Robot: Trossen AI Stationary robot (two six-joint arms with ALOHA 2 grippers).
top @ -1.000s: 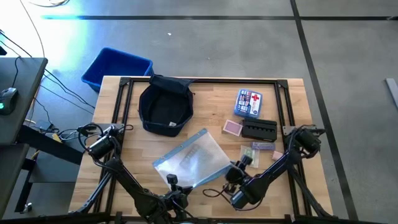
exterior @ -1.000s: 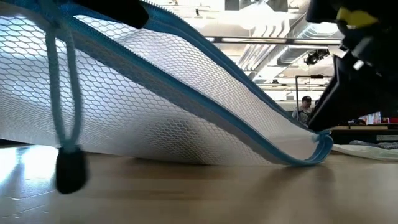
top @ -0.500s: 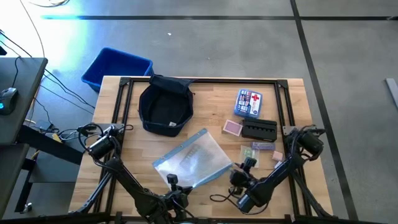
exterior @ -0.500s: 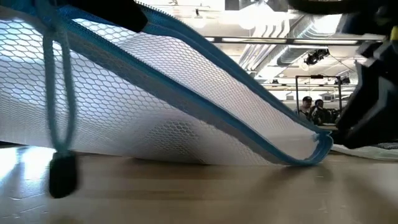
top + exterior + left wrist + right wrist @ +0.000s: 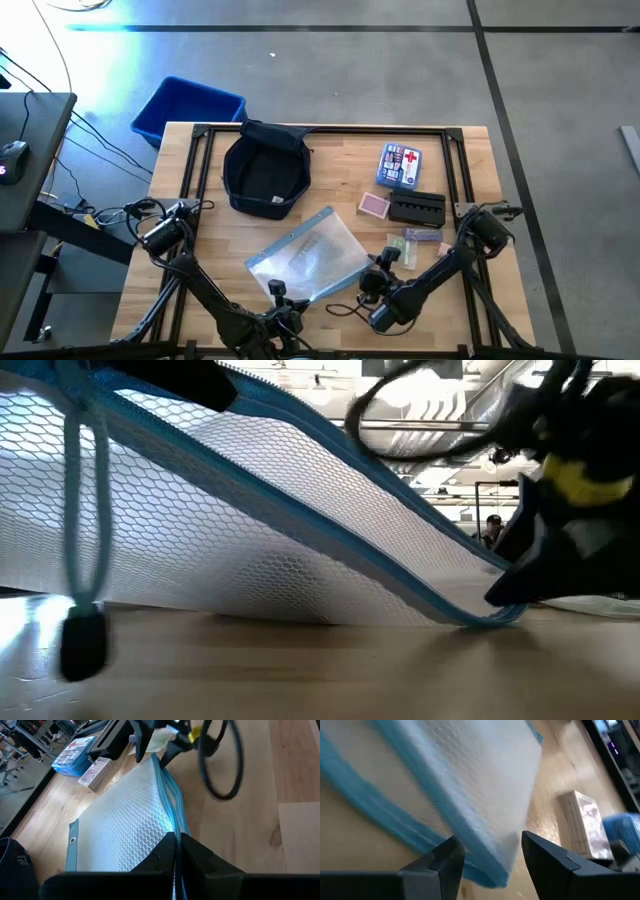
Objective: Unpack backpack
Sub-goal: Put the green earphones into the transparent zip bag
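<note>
My left hand (image 5: 176, 851) is pinched tight on the honeycomb-mesh pouch (image 5: 308, 256); my right hand (image 5: 487, 851) stands half-open at its blue-taped corner, gripping nothing.

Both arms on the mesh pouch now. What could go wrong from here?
1. The left gripper is shut on one edge of the mesh pouch; the right gripper straddles the opposite corner with open jaws. Pulling apart could strain the zipper or slip a grip.
2. The card box and small packets lie beside the right arm; a sweep could knock them.
</note>
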